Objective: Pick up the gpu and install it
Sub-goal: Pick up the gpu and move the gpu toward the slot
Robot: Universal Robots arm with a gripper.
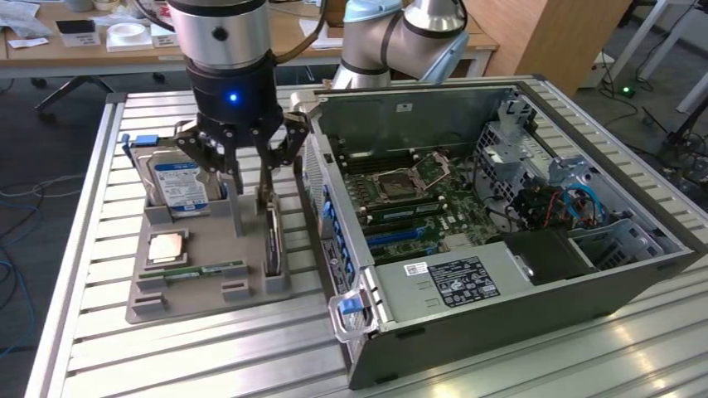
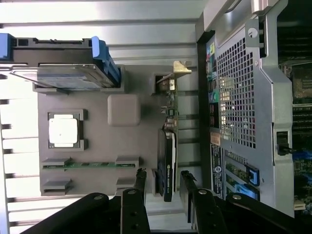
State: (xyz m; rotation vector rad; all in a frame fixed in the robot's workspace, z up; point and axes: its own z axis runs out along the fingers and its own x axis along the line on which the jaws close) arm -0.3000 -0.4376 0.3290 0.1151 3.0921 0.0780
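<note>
While the gpu (image 2: 168, 163) stands edgewise in the grey holder (image 2: 97, 141), the spread jaws straddle it.

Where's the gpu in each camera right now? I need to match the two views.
Exterior view: the gpu stands on edge in the grey holder, on its side nearest the computer case.
Wrist view: the gpu is the black card on edge between the open fingers.
Shared landmark: the hard drive, at the holder's opposite side from the gpu.
</note>
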